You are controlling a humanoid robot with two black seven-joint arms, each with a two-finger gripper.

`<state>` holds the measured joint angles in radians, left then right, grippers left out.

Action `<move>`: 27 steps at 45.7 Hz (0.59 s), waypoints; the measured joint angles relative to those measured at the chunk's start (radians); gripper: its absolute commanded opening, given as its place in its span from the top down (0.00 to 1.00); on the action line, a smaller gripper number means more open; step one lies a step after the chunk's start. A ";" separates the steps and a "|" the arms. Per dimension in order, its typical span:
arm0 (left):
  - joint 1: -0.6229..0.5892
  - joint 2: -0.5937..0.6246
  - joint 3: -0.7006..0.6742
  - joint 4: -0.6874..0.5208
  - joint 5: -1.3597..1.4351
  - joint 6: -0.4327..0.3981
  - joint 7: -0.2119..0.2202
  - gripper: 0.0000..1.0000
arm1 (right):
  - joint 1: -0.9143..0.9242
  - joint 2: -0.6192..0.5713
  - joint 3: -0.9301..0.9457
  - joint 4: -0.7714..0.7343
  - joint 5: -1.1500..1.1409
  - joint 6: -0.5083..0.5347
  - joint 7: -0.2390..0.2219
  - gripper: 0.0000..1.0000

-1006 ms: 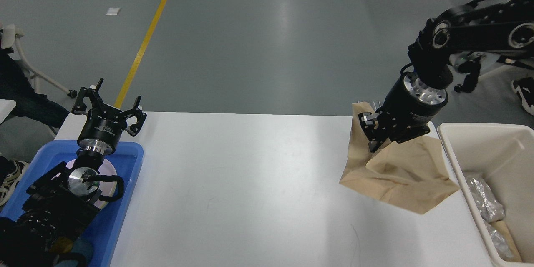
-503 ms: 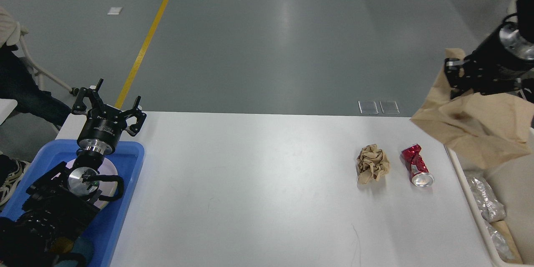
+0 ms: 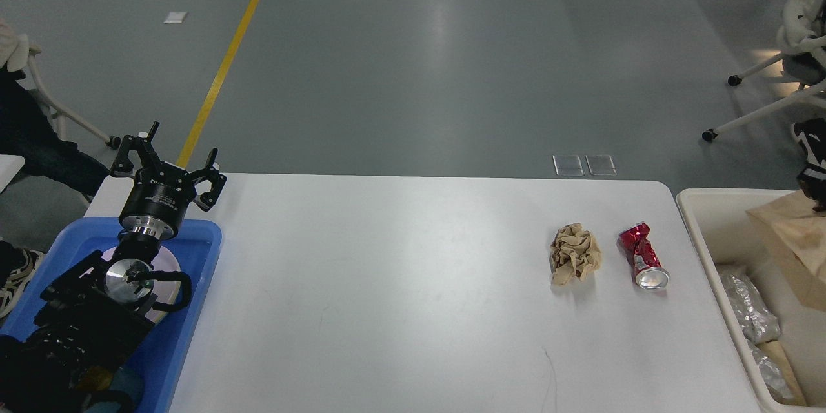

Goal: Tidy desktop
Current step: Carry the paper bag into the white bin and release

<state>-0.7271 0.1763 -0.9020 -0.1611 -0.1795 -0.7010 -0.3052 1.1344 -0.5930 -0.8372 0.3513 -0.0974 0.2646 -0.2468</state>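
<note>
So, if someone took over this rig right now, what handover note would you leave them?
Left gripper: open, empty, raised over the far end of the blue tray.
Right gripper: mostly out of view past the right edge, just its fingertips showing.
Brown paper bag: over the cream bin, partly cut off by the frame; whether it is let go cannot be told. The bin also holds crumpled silvery wrap.
Left on the desktop, near the bin: a crumpled brown paper ball and, to its right and apart from it, a crushed red can lying on its side.
Likely next: both into the bin.
</note>
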 measured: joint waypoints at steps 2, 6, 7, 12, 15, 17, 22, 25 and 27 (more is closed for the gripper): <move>0.000 0.000 0.000 0.000 0.000 0.000 0.000 0.03 | -0.055 0.019 0.001 -0.015 -0.001 -0.064 0.000 0.00; 0.000 0.000 0.000 0.000 0.000 0.000 0.000 0.03 | -0.126 0.037 0.004 -0.051 -0.002 -0.113 0.000 0.00; 0.000 0.000 0.000 0.000 0.000 0.000 0.000 0.03 | -0.139 0.043 0.004 -0.061 -0.002 -0.118 0.000 0.00; 0.000 0.000 0.000 0.000 0.000 0.000 0.000 0.03 | -0.186 0.071 0.004 -0.084 -0.002 -0.124 0.000 0.00; 0.000 0.000 0.000 0.000 0.000 0.000 0.000 0.03 | -0.203 0.087 0.001 -0.086 -0.002 -0.125 0.000 0.00; 0.000 0.000 0.000 0.000 0.000 0.000 0.000 0.03 | -0.206 0.094 0.001 -0.086 -0.002 -0.125 0.000 0.00; 0.000 0.000 0.000 0.000 0.000 0.000 0.000 0.03 | -0.178 0.115 0.001 -0.078 -0.002 -0.125 0.000 0.00; 0.000 0.000 0.000 0.000 0.000 0.000 0.000 0.03 | -0.141 0.132 -0.006 -0.074 -0.001 -0.124 0.000 0.00; 0.000 0.000 0.000 0.000 0.000 0.000 0.000 0.03 | -0.109 0.143 -0.020 -0.072 -0.001 -0.118 -0.002 0.00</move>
<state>-0.7271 0.1763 -0.9020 -0.1611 -0.1795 -0.7010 -0.3053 1.0252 -0.4497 -0.8569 0.2791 -0.0984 0.1463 -0.2485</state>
